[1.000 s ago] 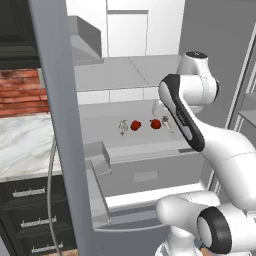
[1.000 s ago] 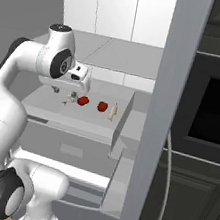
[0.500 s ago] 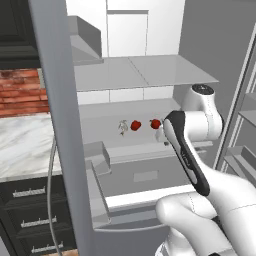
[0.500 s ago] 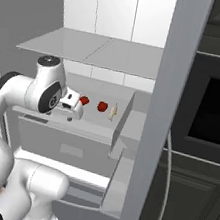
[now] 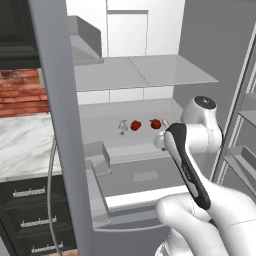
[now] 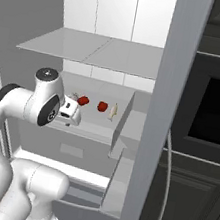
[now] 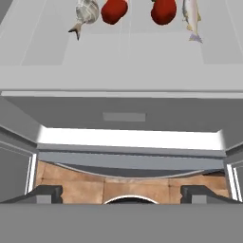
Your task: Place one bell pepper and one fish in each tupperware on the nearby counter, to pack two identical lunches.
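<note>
Two red bell peppers lie side by side on the grey fridge shelf, with a fish at each outer end of the row. The same row appears as a fish and peppers. My gripper is open, fingertips wide apart and empty. It hangs at the shelf's front edge, short of the food and a bit below it. The hand sits just before a pepper. The marble counter is at left. The tupperware is out of view.
The open fridge door stands tall on the left and its edge on the right. A glass shelf hangs above the food, a drawer sits below. Door racks are at right, and a black oven.
The arm has swung down and forward, bringing the hand lower at the shelf's front edge. The jaws have spread wider. The food on the shelf has not moved.
</note>
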Controlling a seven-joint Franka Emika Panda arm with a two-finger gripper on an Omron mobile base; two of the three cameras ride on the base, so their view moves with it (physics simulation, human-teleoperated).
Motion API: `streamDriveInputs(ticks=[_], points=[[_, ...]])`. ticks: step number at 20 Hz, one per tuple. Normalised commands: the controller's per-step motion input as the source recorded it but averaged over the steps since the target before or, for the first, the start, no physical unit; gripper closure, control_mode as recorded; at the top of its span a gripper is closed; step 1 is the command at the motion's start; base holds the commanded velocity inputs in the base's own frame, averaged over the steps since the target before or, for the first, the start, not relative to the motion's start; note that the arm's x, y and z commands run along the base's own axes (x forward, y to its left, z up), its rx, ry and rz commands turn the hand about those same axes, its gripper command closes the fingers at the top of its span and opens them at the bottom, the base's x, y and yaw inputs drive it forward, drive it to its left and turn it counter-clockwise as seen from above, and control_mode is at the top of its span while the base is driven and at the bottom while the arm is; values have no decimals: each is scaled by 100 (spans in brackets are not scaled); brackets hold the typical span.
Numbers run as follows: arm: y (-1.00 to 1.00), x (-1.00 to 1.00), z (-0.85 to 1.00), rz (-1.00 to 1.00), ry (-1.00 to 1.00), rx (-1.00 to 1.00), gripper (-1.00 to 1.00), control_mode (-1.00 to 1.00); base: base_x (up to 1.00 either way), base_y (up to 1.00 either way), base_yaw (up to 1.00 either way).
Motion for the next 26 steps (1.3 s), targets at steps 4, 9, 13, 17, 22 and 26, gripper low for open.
streamDriveInputs(ticks=[4, 9, 13, 17, 22, 26], points=[[23, 21, 0, 1, 0, 6, -100, -100, 0, 0, 0], [22, 41, 0, 0, 0, 0, -100, -100, 0, 0, 0], [32, 45, 0, 0, -1, 0, -100, -100, 0, 0, 0], [35, 39, -3, 0, 0, 0, -100, -100, 0, 0, 0], [21, 40, -12, 0, 0, 0, -100, -100, 0, 0, 0], [10, 49, -17, 0, 0, 0, -100, -100, 0, 0, 0]])
